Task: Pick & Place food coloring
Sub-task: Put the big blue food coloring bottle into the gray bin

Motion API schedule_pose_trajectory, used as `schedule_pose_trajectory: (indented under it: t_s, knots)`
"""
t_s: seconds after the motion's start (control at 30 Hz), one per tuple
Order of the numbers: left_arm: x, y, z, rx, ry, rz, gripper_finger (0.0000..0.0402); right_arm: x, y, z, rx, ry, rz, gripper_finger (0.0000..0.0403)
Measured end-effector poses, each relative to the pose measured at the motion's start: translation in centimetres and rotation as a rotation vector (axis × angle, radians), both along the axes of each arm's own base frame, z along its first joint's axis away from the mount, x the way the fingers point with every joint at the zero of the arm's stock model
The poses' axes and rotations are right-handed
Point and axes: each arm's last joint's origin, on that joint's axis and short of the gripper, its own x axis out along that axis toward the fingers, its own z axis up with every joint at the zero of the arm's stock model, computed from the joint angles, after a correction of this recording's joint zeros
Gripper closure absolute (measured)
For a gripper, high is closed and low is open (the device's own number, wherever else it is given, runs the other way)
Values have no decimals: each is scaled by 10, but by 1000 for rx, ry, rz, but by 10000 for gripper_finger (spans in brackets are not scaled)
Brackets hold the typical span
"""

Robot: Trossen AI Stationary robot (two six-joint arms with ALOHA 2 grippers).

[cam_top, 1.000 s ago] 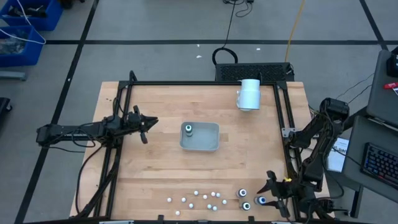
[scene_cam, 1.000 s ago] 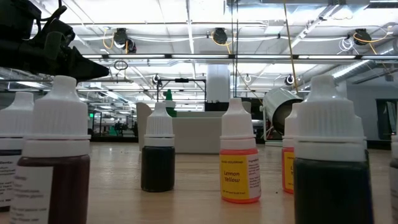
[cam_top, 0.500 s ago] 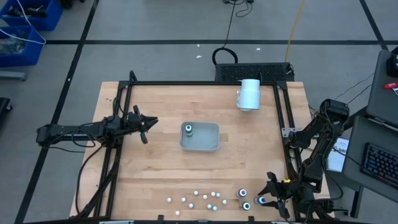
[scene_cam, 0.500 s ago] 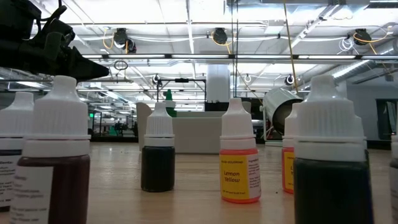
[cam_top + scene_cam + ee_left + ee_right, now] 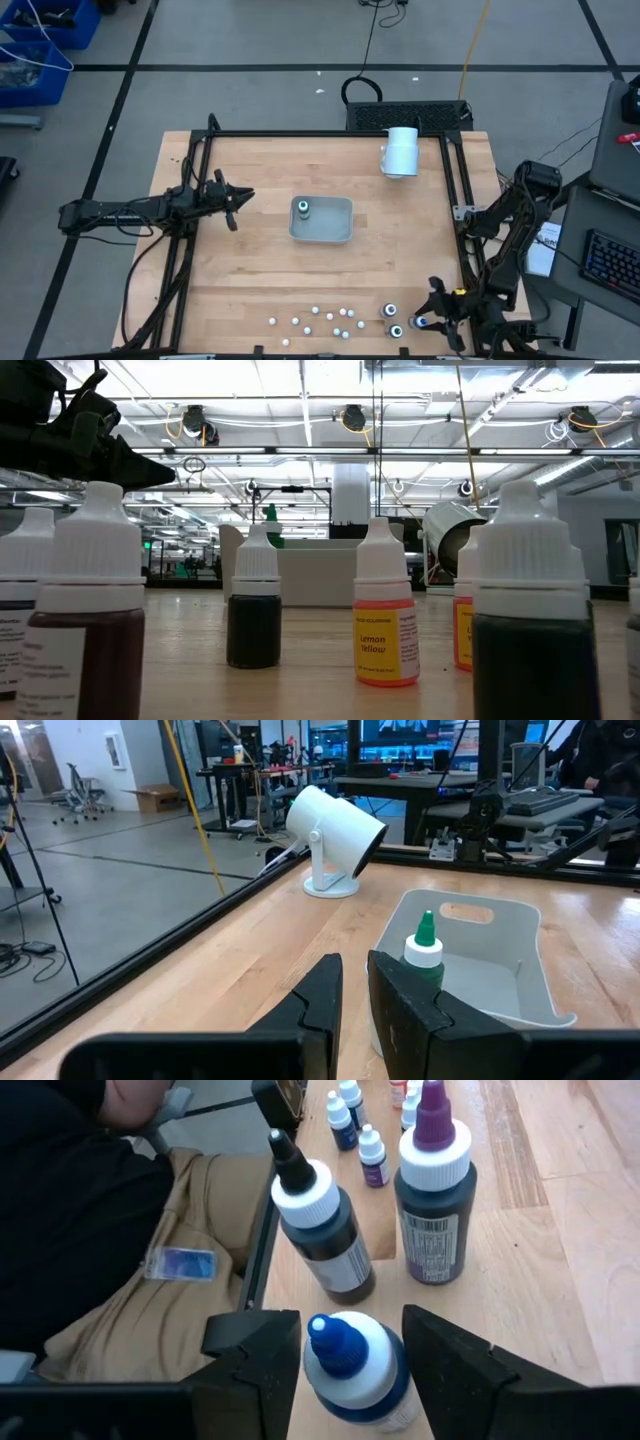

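Wooden planks make up the surface (image 5: pixel 250 270), framed by black rails. At its left edge the left claw (image 5: pixel 232 203) hangs above the boards with its fingers (image 5: pixel 320 995) narrowly parted, holding nothing, and points toward the middle. Near the centre sits a pale grey tray (image 5: pixel 333 230) with one green-tipped food coloring bottle (image 5: pixel 302 208) standing upright in its left end; the left wrist view shows the same bottle (image 5: pixel 423 958) against the tray wall (image 5: pixel 500 945). Beyond the tray, at the far edge, a white cylinder (image 5: pixel 401 152) lies tilted on its stand.

Along the near edge a loose row of small white-capped dropper bottles (image 5: pixel 318 318) stands upright; the low view shows one labelled lemon yellow (image 5: pixel 384 622) beside a dark one (image 5: pixel 253 612). Just right of that row stand two larger dark bottles (image 5: pixel 390 312), one purple-tipped (image 5: pixel 436 1185), one black-tipped (image 5: pixel 322 1223). At the near right corner the right claw (image 5: pixel 430 322) is closing around a blue-tipped bottle (image 5: pixel 355 1368), its fingers (image 5: pixel 455 1350) on either side and apart from it. A person in dark top and tan trousers (image 5: pixel 150 1280) sits just off that edge.
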Motion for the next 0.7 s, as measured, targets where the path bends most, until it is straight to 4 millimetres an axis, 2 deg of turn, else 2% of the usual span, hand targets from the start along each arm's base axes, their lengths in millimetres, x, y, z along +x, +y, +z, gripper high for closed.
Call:
schedule_pose_trajectory:
  t_s: [0.37, 0.6, 0.7]
  knots:
    - [0, 0, 0, 0, 0, 0, 344, 1, 3, -9, -38, 6, -5, 241]
    - [0, 0, 0, 6, 1, 0, 344, 1, 3, -9, -56, -5, 8, 294]
    - [0, 0, 0, 5, 2, 0, 344, 1, 3, -9, -92, -21, 34, 295]
